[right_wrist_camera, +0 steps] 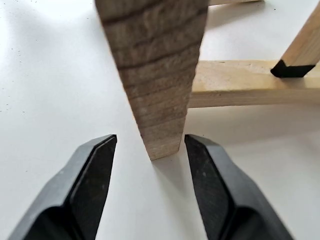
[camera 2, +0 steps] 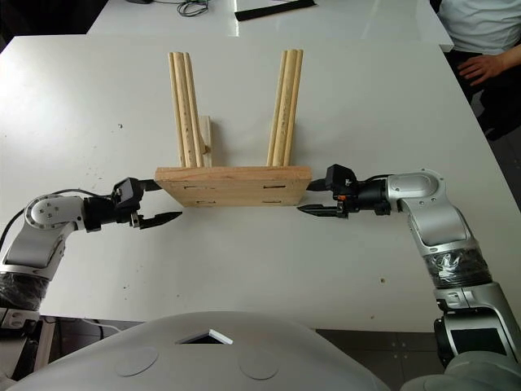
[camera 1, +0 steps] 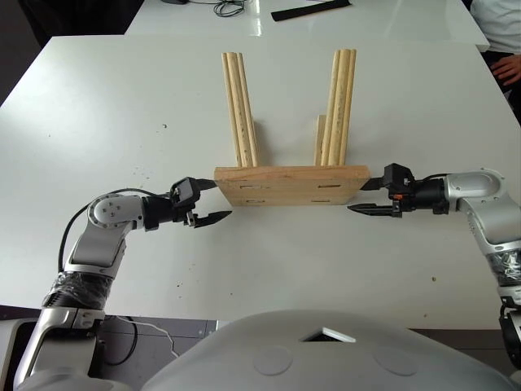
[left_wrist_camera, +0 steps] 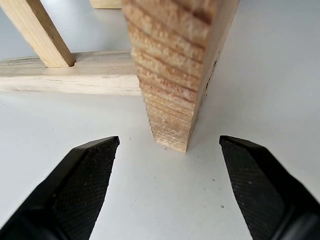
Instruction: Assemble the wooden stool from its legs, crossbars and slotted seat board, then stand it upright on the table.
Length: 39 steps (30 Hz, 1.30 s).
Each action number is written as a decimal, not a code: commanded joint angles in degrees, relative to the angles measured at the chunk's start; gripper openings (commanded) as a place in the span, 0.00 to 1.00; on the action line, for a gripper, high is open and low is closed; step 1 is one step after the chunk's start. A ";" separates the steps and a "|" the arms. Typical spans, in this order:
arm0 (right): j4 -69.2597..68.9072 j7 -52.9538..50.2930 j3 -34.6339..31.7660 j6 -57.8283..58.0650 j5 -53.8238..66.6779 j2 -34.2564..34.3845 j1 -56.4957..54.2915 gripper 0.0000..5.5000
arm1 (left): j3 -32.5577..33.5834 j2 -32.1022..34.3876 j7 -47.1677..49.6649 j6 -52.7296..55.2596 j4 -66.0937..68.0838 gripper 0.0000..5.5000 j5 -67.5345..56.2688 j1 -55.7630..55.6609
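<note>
The wooden stool lies on its side on the white table (camera 1: 106,114). Its slotted seat board (camera 1: 291,186) stands on edge facing me, and two pairs of legs (camera 1: 240,110) (camera 1: 338,106) reach away along the table. My left gripper (camera 1: 221,199) is open at the board's left end, one finger on each side of the edge (left_wrist_camera: 175,75). At the right end my right gripper (camera 1: 356,198) is open too, its fingers (right_wrist_camera: 92,185) straddling the board's edge (right_wrist_camera: 155,75) closely without pressing it. A crossbar (left_wrist_camera: 75,75) and a leg (right_wrist_camera: 305,45) show behind the board.
A second white table (camera 1: 391,20) stands behind, with cables (camera 1: 229,6) and a black strip (camera 1: 311,10) on it. The near table edge runs just below my arms. Bare tabletop lies to both sides of the stool.
</note>
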 commanded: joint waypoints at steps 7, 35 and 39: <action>6.97 2.09 4.52 -4.09 -3.13 3.25 -4.13 0.46 | -3.46 -2.47 -1.33 -3.73 6.96 0.68 2.87 -6.45; 11.11 8.26 5.64 -3.33 -2.38 5.63 -9.89 0.26 | -4.16 -2.16 -11.45 -3.14 7.57 0.27 0.43 -10.88; 5.36 10.36 4.03 2.86 0.84 3.69 -8.93 0.26 | -2.10 -0.71 -9.93 7.85 1.23 0.26 -3.39 -10.15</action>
